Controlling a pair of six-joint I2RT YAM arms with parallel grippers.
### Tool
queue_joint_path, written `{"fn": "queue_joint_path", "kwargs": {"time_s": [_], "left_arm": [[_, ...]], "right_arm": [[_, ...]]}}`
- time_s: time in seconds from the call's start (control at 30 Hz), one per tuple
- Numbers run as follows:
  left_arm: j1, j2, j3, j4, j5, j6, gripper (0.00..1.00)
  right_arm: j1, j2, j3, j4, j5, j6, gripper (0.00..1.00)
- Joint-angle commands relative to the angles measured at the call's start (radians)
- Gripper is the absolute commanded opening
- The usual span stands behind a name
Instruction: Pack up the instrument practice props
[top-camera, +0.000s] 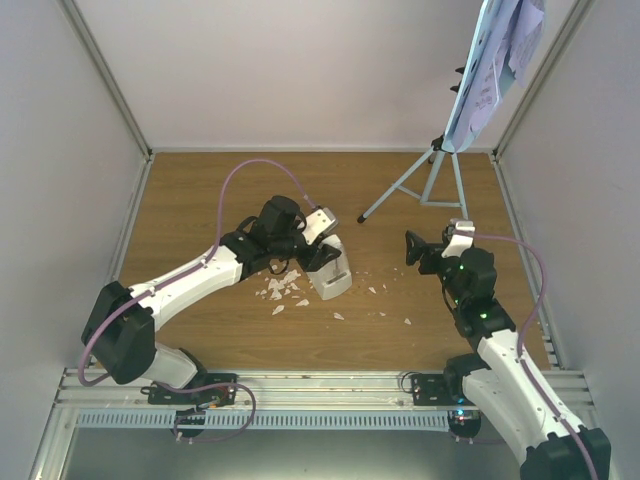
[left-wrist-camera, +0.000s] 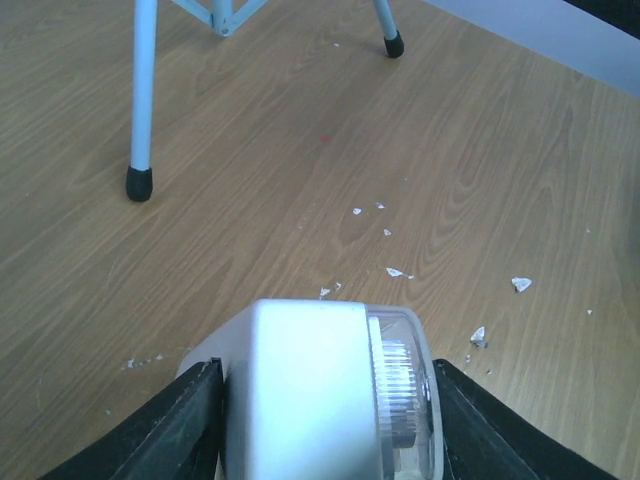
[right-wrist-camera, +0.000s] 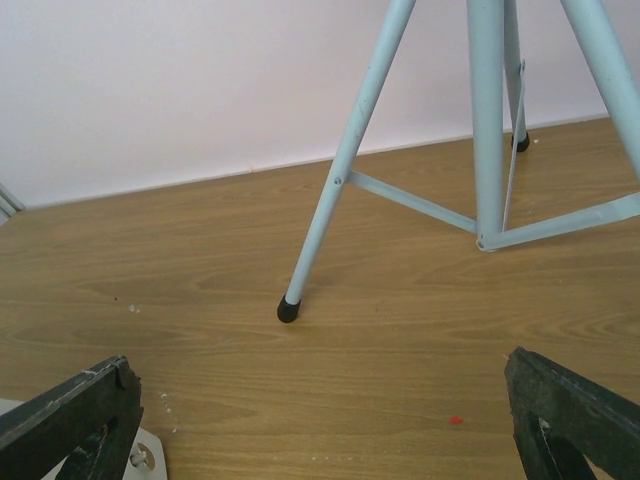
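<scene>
The white pyramid metronome (top-camera: 331, 274) with its clear cover lies on the wooden table, and my left gripper (top-camera: 318, 250) is closing on it. In the left wrist view both black fingers close on the metronome (left-wrist-camera: 310, 390), one on the white body and one on the clear cover. The pale-blue music stand (top-camera: 432, 175) stands upright at the back right, with sheet music (top-camera: 520, 35) on its tray (top-camera: 478, 95). My right gripper (top-camera: 430, 250) hovers open to the right of the metronome and holds nothing. It faces the stand's legs (right-wrist-camera: 345, 170), with bare table between its fingers (right-wrist-camera: 318, 370).
Small white crumbs (top-camera: 285, 290) are scattered on the wood around the metronome and show ahead of it as crumbs (left-wrist-camera: 395, 270) in the left wrist view. A stand leg (left-wrist-camera: 145, 90) with a black foot is planted ahead on the left. White walls enclose the table on three sides.
</scene>
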Motion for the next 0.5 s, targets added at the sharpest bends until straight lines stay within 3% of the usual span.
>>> {"fn": "queue_joint_path", "kwargs": {"time_s": [0.0, 0.33, 0.47], "left_arm": [[-0.003, 0.006, 0.027, 0.012, 0.014, 0.002, 0.54], [-0.003, 0.008, 0.028, 0.011, 0.01, 0.003, 0.42], [-0.003, -0.02, 0.012, 0.036, -0.072, -0.018, 0.39]], "right_arm": [[-0.011, -0.011, -0.009, -0.017, -0.004, 0.014, 1.0], [-0.011, -0.015, -0.009, -0.017, 0.002, 0.014, 0.99], [-0.01, -0.023, -0.005, -0.024, 0.006, 0.012, 1.0]]}}
